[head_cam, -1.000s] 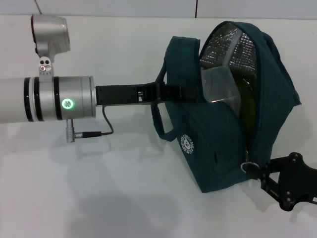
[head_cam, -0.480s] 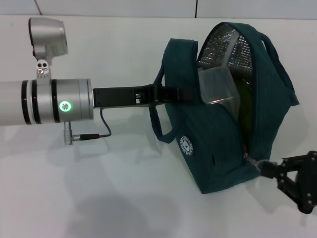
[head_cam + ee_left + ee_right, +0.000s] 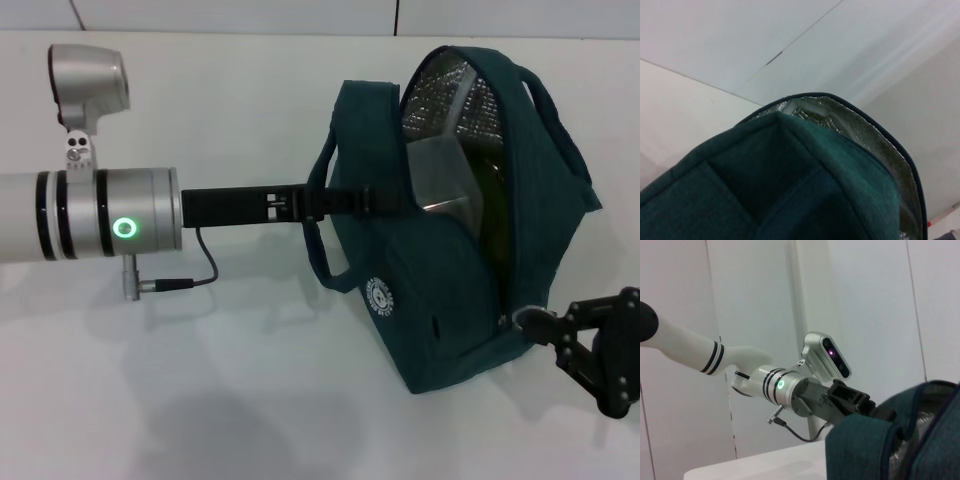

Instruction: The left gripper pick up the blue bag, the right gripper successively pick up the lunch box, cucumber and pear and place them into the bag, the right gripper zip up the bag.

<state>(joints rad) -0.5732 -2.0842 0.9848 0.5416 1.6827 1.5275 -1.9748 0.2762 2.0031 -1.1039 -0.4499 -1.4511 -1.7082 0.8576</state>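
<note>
The blue bag [image 3: 440, 270] hangs open over the white table, silvery lining [image 3: 450, 95] showing. My left gripper [image 3: 385, 200] reaches in from the left and is opening at the bag's near rim by a handle. The clear lunch box [image 3: 440, 175] stands inside the bag, with the dark green cucumber [image 3: 497, 200] behind it. The pear is hidden. My right gripper [image 3: 537, 323] is at the bag's lower right corner, shut on the silver zipper pull [image 3: 515, 318]. The left wrist view shows bag fabric [image 3: 790, 190] and lining [image 3: 875, 145]. The right wrist view shows the left gripper [image 3: 875, 412] on the bag [image 3: 875, 450].
The white table [image 3: 200, 400] stretches under and in front of the bag. A white wall with a dark seam [image 3: 397, 15] runs along the back. A thin black cable [image 3: 205, 265] loops below the left arm's silver joint [image 3: 110, 228].
My right gripper closed in on the zipper pull, took hold of it and rose slightly. The left arm drew back a little to the left, and the bag shifted with it.
</note>
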